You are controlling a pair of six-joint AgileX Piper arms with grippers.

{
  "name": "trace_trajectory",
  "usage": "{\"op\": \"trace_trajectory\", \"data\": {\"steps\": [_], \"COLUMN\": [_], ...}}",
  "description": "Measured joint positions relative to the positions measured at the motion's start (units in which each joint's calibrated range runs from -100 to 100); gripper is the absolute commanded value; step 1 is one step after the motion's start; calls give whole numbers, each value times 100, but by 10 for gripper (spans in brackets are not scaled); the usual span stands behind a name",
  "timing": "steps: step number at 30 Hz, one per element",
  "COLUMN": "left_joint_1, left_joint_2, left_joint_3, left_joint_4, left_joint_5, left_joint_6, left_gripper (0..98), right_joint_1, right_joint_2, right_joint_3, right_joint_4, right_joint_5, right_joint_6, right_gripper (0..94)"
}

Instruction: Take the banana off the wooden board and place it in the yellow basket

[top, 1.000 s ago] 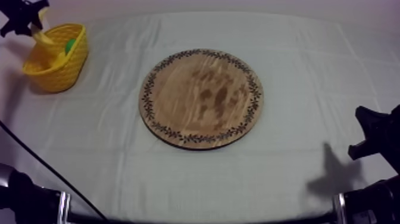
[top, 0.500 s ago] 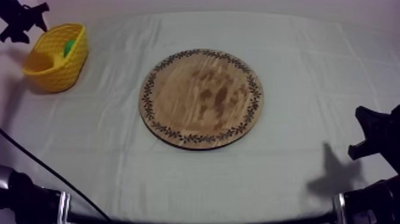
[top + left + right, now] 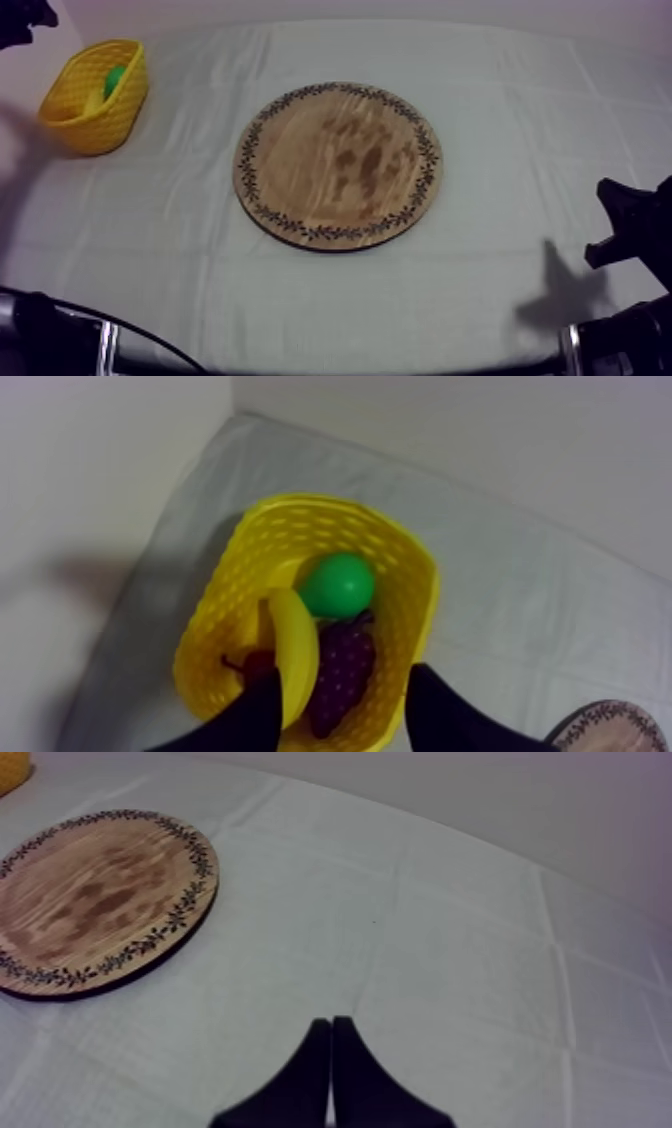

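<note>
Fingers (image 3: 250,716) of left gripper (image 3: 344,674) spread apart, nothing between them. Arm reached out to far corner, gripper hanging above yellow basket (image 3: 405,546) and looking down into it. Banana (image 3: 293,656) lying inside basket, against grapes (image 3: 345,666), green fruit (image 3: 338,584) just beyond. Small red fruit (image 3: 255,666) mostly hidden, tucked under banana and behind near finger. Right gripper (image 3: 331,1022) low at own side, fingers pressed together in narrow wedge, gripping nothing, over cloth (image 3: 450,952) beside wooden board (image 3: 95,892). Board's left side cut off in right wrist view.
</note>
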Motion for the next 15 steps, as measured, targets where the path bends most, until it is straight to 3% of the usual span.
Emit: {"op": "trace_trajectory", "data": {"steps": [5,15], "left_joint_1": [102,309], "left_joint_2": [-1263,-3630], "left_joint_3": [1089,3417], "left_joint_4": [204,344], "left_joint_5": [-451,-997], "left_joint_6": [-255,-585], "left_gripper": [415,355], "right_joint_1": [0,0], "right_joint_2": [0,0], "right_joint_3": [0,0], "right_joint_4": [0,0], "right_joint_5": [-7,-7], "right_joint_6": [0,0], "right_gripper": [3,3]}}
